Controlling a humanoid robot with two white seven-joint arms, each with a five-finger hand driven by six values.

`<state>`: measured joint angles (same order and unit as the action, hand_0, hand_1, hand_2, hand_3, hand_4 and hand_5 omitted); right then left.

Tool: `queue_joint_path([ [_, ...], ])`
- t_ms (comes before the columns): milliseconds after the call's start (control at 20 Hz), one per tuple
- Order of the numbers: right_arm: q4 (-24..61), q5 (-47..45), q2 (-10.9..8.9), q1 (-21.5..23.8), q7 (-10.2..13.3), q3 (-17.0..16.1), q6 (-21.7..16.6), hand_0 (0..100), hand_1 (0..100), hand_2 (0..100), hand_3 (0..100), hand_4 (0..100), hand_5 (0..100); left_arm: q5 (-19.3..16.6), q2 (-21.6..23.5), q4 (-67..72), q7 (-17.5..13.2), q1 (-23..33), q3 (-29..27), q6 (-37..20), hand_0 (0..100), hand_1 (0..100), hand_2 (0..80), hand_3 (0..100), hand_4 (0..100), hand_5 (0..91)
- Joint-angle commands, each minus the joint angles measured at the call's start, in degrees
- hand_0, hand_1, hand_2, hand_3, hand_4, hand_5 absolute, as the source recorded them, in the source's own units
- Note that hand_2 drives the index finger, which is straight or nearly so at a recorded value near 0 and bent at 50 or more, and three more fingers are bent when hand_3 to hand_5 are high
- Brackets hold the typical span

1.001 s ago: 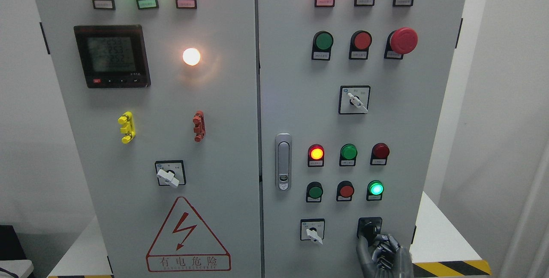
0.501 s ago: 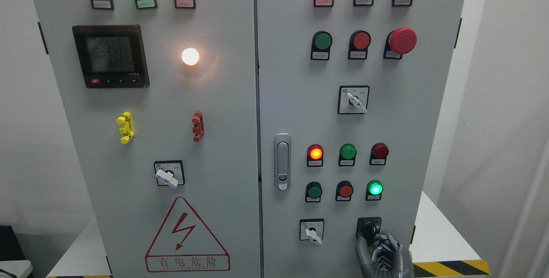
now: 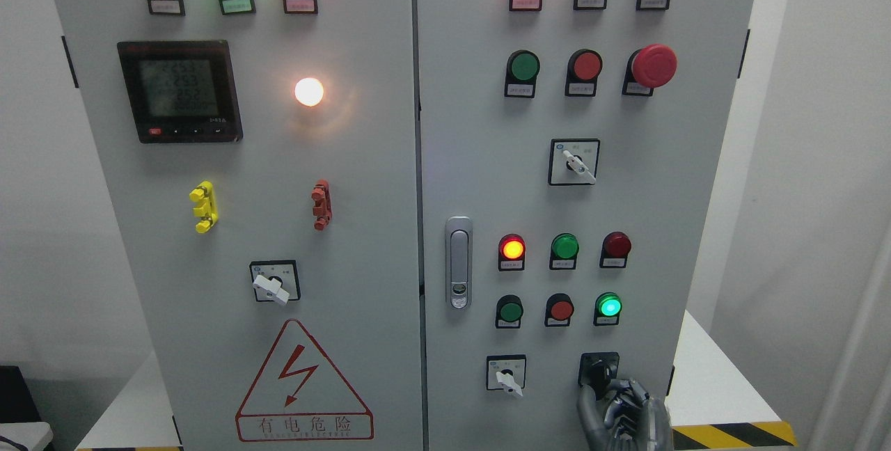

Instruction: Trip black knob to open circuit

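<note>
The black knob (image 3: 598, 369) sits on a black square plate at the lower right of the right cabinet door (image 3: 487, 159). My right hand (image 3: 618, 406) comes up from the bottom edge just below it. Its grey thumb (image 3: 585, 406) and curled fingers (image 3: 632, 395) close around the knob's lower end and hide part of it. The left arm does not show.
A white selector switch (image 3: 507, 373) sits left of the knob, with indicator lamps and push buttons above, one green lamp (image 3: 609, 306) lit. A door latch (image 3: 459, 263) is at the seam. A red mushroom button (image 3: 653, 65) is higher up. A white table with hazard tape (image 3: 731, 431) lies to the right.
The view shifted slightly to the left a second ago. The right hand stays at the knob with almost no motion. The lamps are unchanged.
</note>
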<state>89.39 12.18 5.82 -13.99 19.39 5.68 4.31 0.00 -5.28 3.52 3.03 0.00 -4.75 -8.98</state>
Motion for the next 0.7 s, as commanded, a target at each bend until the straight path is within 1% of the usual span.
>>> queue_joint_path([
  [0,0.0,1.3,-0.1,0.0,0.1,-0.2,-1.1,53,79,62,96,91,94,-1.8,0.0,0.0,0.0,-0.4,0.0,0.0,12,39,0.0,0,0,0.0],
  [651,0.0,3.3,-0.1,0.0,0.3,-0.2,-1.2,49,79,61,96,91,94,-1.9,0.0,0.0,0.0,-0.4,0.0,0.0,12,39,0.0,0,0,0.0],
])
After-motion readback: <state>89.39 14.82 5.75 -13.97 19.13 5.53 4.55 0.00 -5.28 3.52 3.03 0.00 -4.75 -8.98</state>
